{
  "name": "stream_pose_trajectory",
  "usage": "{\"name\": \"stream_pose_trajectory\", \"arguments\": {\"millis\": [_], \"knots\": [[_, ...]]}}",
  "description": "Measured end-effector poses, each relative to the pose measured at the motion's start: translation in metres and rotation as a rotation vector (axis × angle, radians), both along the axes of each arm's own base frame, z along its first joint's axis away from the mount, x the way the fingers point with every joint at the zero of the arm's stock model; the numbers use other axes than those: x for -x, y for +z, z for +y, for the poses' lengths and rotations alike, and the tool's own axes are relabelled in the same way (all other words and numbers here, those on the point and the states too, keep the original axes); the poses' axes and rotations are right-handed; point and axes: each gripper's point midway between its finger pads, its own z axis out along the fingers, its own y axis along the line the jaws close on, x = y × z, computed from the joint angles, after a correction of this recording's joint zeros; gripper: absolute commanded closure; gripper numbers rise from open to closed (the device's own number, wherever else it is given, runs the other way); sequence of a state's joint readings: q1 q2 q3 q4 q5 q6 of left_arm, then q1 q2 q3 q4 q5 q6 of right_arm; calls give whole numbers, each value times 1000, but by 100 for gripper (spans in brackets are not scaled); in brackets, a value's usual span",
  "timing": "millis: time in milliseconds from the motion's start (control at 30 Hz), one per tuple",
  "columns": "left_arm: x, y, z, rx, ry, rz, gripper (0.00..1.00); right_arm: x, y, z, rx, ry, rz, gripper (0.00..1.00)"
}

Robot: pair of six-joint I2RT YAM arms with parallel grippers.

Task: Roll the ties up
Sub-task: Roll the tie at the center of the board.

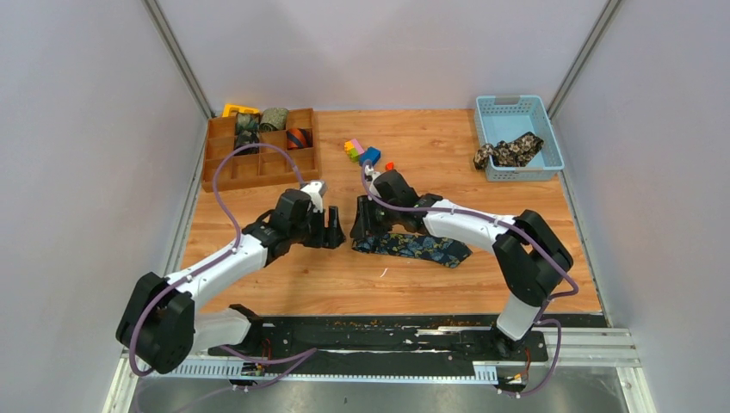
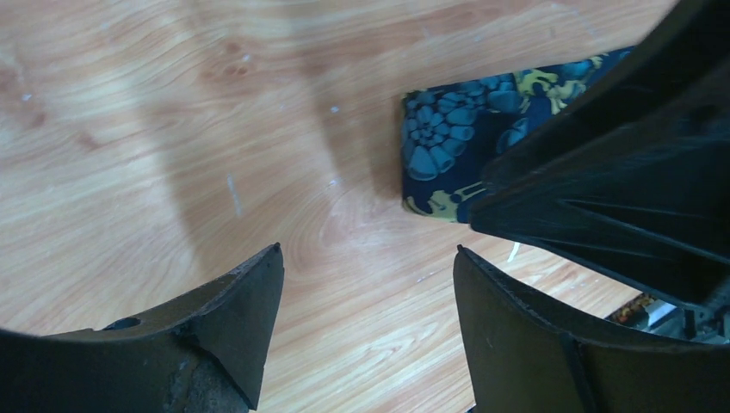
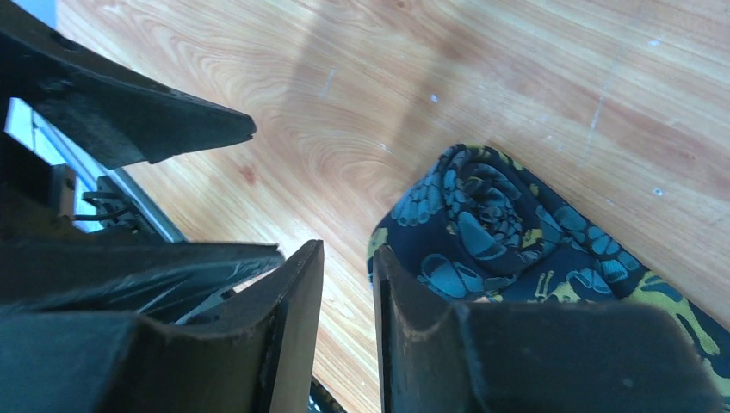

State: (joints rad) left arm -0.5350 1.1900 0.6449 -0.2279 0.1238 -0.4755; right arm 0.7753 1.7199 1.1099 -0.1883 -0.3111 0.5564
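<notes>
A navy tie with gold-teal paisley (image 1: 413, 247) lies mid-table, its left end partly rolled into a coil (image 3: 491, 206) (image 2: 456, 146). My right gripper (image 1: 361, 225) (image 3: 349, 245) sits at that coiled end. Its jaws stand close together with only bare wood in the narrow gap, and the coil lies just outside one finger (image 3: 413, 301). My left gripper (image 1: 334, 231) (image 2: 368, 249) faces it from the left, open wide over bare table and touching nothing. Rolled ties (image 1: 274, 118) (image 1: 298, 138) sit in the wooden box (image 1: 258, 168). A black-tan floral tie (image 1: 508, 151) lies in the blue basket (image 1: 551, 138).
Small coloured plastic blocks (image 1: 361, 151) lie behind the grippers, mid-table. The compartmented wooden box stands at the back left with a yellow object (image 1: 239, 110) behind it. The blue basket stands at the back right. Grey walls close in both sides.
</notes>
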Motion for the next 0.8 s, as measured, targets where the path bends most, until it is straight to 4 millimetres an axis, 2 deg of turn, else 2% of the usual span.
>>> {"name": "stream_pose_trajectory", "arguments": {"millis": [167, 800], "knots": [[-4, 2, -15, 53, -58, -17, 15, -1, -13, -9, 59, -31, 16, 72], [-3, -36, -46, 134, -171, 105, 15, 0, -29, -36, 149, -90, 15, 74]]}}
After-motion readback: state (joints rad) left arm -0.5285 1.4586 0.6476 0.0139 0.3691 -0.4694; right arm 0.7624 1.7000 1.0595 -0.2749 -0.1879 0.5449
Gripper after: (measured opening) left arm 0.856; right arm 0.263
